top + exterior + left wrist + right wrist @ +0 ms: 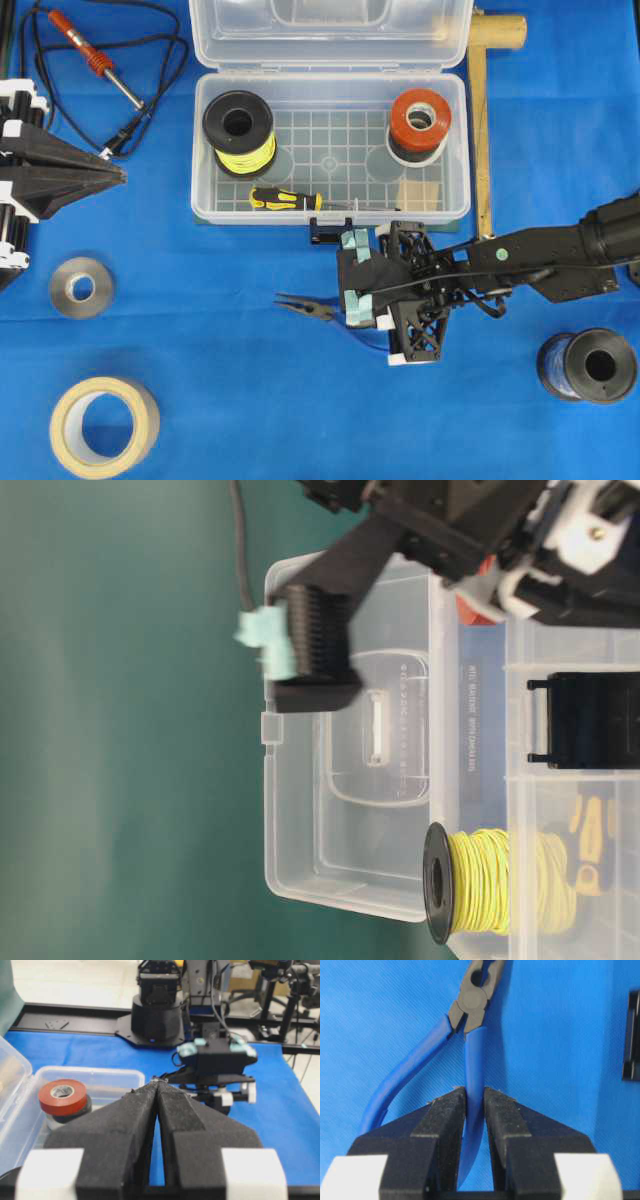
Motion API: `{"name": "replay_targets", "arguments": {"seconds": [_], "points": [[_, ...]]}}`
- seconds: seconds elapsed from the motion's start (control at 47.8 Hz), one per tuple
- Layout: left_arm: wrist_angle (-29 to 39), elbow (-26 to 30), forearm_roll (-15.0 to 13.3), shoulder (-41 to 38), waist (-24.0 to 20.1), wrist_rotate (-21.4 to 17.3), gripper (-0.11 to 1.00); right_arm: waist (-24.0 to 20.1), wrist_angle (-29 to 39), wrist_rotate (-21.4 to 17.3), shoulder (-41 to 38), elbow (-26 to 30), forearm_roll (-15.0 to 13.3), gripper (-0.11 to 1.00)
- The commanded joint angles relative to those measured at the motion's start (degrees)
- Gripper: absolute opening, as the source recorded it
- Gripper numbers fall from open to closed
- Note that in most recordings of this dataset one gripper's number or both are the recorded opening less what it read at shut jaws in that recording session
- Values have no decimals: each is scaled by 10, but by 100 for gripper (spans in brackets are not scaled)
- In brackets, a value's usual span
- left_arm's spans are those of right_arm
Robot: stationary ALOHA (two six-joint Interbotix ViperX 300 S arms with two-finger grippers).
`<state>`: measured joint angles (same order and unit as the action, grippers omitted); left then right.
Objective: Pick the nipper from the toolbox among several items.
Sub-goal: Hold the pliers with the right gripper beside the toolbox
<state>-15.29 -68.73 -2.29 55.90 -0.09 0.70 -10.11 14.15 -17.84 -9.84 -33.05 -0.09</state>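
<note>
Count, overhead view.

Toolbox [460, 140], clear plastic, upper centre: 1.
Wire spools: 2. One yellow spool [240, 132] inside the box at left, one dark spool [588, 364] at lower right.
Tape rolls: 3. One red roll [419, 123] inside the box at right, one grey roll [81, 287] at left, one beige roll [104, 427] at lower left.
Screwdriver [285, 200], in the box: 1.
Nipper [308, 308], centre: 1.
Soldering iron [90, 55], upper left: 1.
Wooden mallet [483, 120], upper right: 1.
</note>
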Motion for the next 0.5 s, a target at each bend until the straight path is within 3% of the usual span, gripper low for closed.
{"name": "replay_targets", "arguments": {"seconds": [0.0, 0.084, 0.251, 0.314, 0.355, 0.481], "points": [[-4, 5, -2, -3, -1, 1, 0, 3, 2, -2, 9, 10, 1, 14], [-3, 5, -2, -2, 0, 1, 0, 4, 4, -1, 9, 11, 1, 19], [0, 5, -3, -1, -1, 1, 0, 5, 20, 0, 37, 14, -4, 67], [0, 6, -2, 0, 0, 1, 0, 9, 35, 0, 70, 14, -10, 81], [-1, 5, -2, 0, 0, 1, 0, 10, 45, 0, 92, 13, -14, 84], [0, 5, -3, 0, -1, 1, 0, 12, 71, 0, 166, 10, -40, 78]]}}
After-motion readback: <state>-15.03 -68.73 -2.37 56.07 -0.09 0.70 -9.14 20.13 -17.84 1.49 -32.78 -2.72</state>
